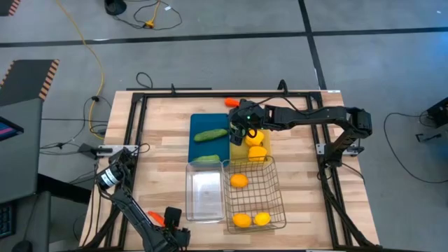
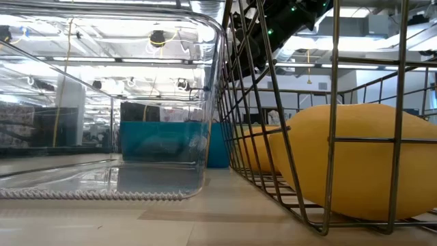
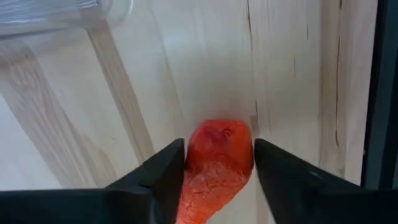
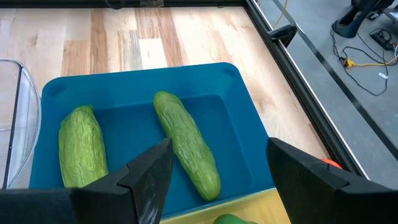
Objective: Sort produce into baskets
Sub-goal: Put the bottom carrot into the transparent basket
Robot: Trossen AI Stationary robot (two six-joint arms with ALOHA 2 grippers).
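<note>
Left gripper (image 3: 216, 171): down at the table's near-left corner, fingers (image 3: 160, 174) pressed against both sides of an orange carrot (image 3: 214, 165) — pinching it, the carrot lying on the wood.
Left arm: folded low along the near-left edge, wrist bent down toward the table (image 1: 161, 150).
Right gripper (image 4: 214, 171): spread wide, holding nothing, hanging above the seam between blue tray (image 4: 239, 118) and yellow tray (image 1: 238, 152).
Right arm: stretched from the right side across the far half of the table, elbow raised, wrist tipped downward.
Cucumbers: two in the blue tray — one (image 4: 186, 143) slanting across the middle, the other (image 4: 82, 146) along the side toward the clear bin (image 1: 205, 192), apart from each other.
Yellow tray: yellow produce (image 1: 256, 145) piled by the gripper; a sliver of something green (image 4: 231, 219) at its edge, kind unclear.
Second carrot (image 1: 231, 102): on bare wood beyond the trays, near the far frame rail.
Wire basket (image 1: 274, 199): just beside the clear bin, holding an orange (image 1: 239, 180) toward the far end, another orange (image 1: 241, 220) and a lemon (image 1: 262, 218) side by side at the near end.
Clear bin: nothing visible inside.
</note>
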